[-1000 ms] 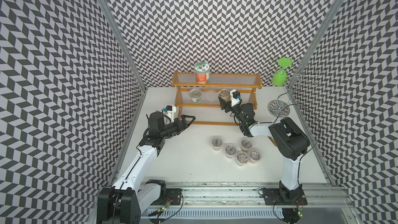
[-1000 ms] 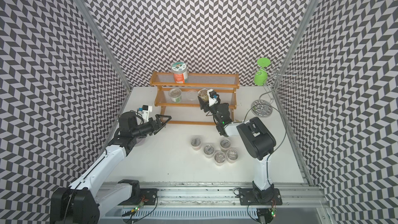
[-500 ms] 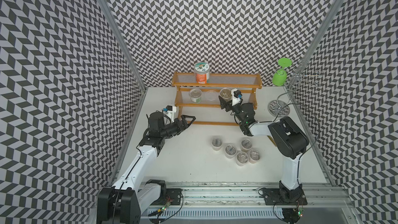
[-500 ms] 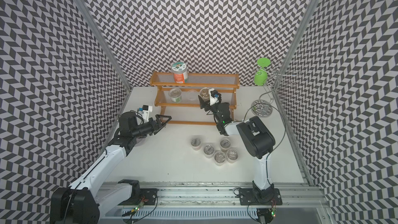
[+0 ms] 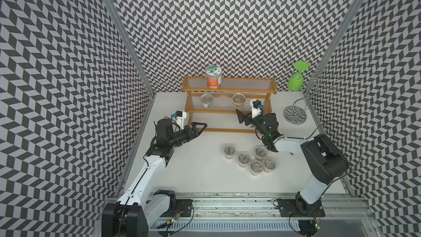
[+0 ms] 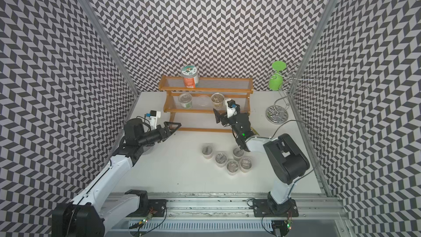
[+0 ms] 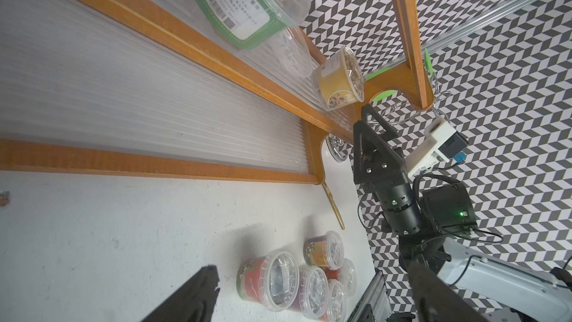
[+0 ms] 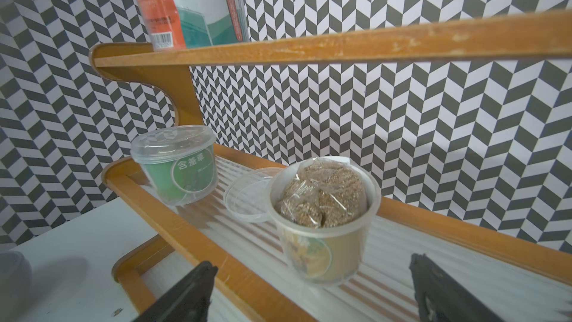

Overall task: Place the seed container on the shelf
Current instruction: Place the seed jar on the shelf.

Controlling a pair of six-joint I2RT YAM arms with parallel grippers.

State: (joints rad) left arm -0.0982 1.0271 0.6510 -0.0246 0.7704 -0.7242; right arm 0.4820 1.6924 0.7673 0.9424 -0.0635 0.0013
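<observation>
The seed container [image 8: 322, 218], an open yellow-labelled tub with a bag of seeds inside, stands upright on the middle tier of the shelf [image 5: 223, 130], as both top views show [image 5: 239, 99] [image 6: 217, 99]. My right gripper [image 5: 241, 116] [image 8: 311, 263] is open just in front of the tub, its black fingers wide apart and clear of it. My left gripper [image 5: 201, 126] [image 7: 312, 274] is open and holds nothing. It hovers over the table by the shelf's left end.
A green-labelled tub [image 5: 206, 101] and a loose clear lid [image 5: 223, 100] share the middle tier. A tall jar [image 5: 213, 76] stands on the top tier. Several lidded tubs [image 5: 248, 158] cluster on the table. A chrome wire stand [image 5: 295, 112] with a green cup [image 5: 296, 80] stands at the far right.
My right gripper has opened, let go of the seed container on the middle tier, and drawn back a little. The left arm has barely moved.
</observation>
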